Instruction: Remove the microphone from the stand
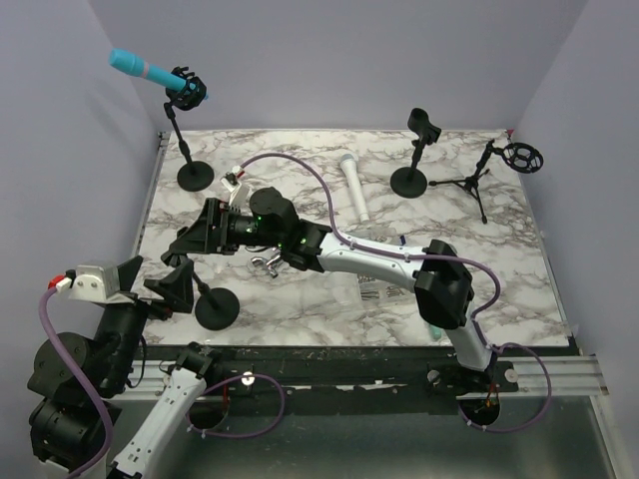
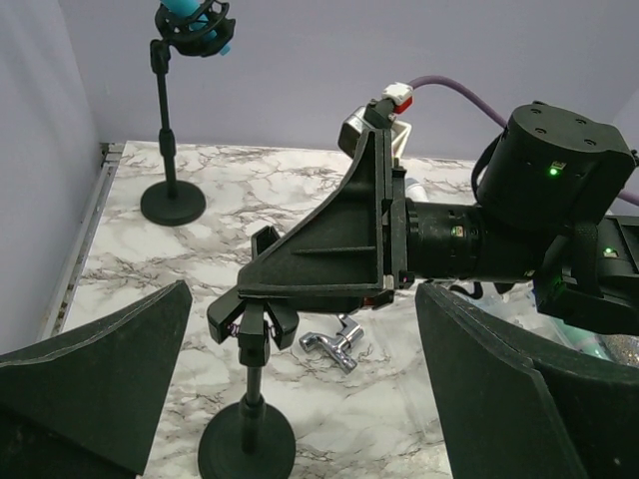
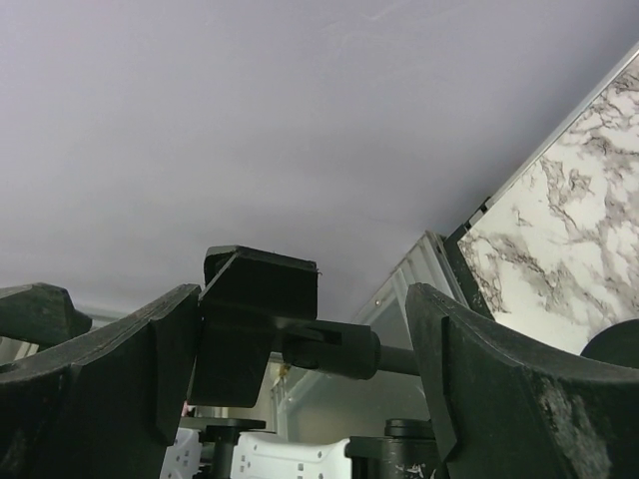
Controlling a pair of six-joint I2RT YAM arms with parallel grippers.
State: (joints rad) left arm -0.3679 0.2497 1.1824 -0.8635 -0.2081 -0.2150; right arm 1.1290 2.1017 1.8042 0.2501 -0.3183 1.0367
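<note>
A blue microphone [image 1: 148,71] sits tilted in the black shock mount of a stand [image 1: 193,176] at the far left; the left wrist view shows it [image 2: 183,8] at the top. My right gripper [image 1: 192,241] reaches across to the empty clip [image 1: 185,263] of a nearer black stand [image 1: 216,307]. In the right wrist view the gripper [image 3: 305,299] is open. The clip [image 3: 255,324] lies between its fingers, against the left one. My left gripper [image 1: 150,282] is open just left of that stand, nothing between its fingers [image 2: 90,369].
A white microphone [image 1: 354,187] lies on the marble table [image 1: 499,269] at the back middle. An empty clip stand [image 1: 417,150] and a tripod stand [image 1: 499,165] are at the back right. A small metal fitting [image 2: 334,347] lies under the right arm.
</note>
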